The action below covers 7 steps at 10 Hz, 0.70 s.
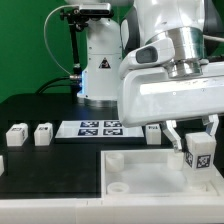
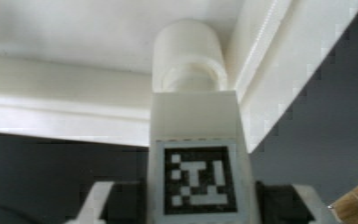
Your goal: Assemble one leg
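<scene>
My gripper is shut on a leg, a small white block with a black-and-white tag, held over the right side of the large white tray. In the wrist view the held leg runs lengthwise between my fingers, tag facing the camera, its rounded tip near the tray's rim. Four more legs stand on the black table: three at the exterior view's left and one just behind the tray.
The marker board lies flat behind the tray. The arm's white base stands at the back. The tray has round corner sockets, one near its front left.
</scene>
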Available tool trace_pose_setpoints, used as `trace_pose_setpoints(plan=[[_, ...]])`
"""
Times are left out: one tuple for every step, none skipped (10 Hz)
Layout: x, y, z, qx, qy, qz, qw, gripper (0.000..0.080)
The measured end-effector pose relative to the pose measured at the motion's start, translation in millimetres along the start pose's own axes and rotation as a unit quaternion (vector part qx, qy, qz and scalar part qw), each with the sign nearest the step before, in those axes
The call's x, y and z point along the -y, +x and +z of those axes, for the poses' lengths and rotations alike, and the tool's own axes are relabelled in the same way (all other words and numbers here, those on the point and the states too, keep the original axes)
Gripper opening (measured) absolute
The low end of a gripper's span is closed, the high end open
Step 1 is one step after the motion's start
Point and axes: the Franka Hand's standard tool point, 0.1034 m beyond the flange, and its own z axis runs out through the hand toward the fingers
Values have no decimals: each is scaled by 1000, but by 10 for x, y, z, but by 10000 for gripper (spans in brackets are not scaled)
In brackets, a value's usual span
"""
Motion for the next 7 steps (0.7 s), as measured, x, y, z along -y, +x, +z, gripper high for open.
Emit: trace_pose_setpoints(plan=[[4, -13, 14, 0, 0, 0, 1000, 292], [4, -6, 16, -5, 0, -1, 1000, 292], [4, -5, 16, -6, 0, -1, 1000, 292], [3, -6, 16, -6, 0, -2, 1000, 292], [2, -6, 16, -6, 0, -4, 1000, 478], [2, -7, 16, -6, 0, -6, 1000, 591], [2, -7, 16, -6, 0, -7, 1000, 591]])
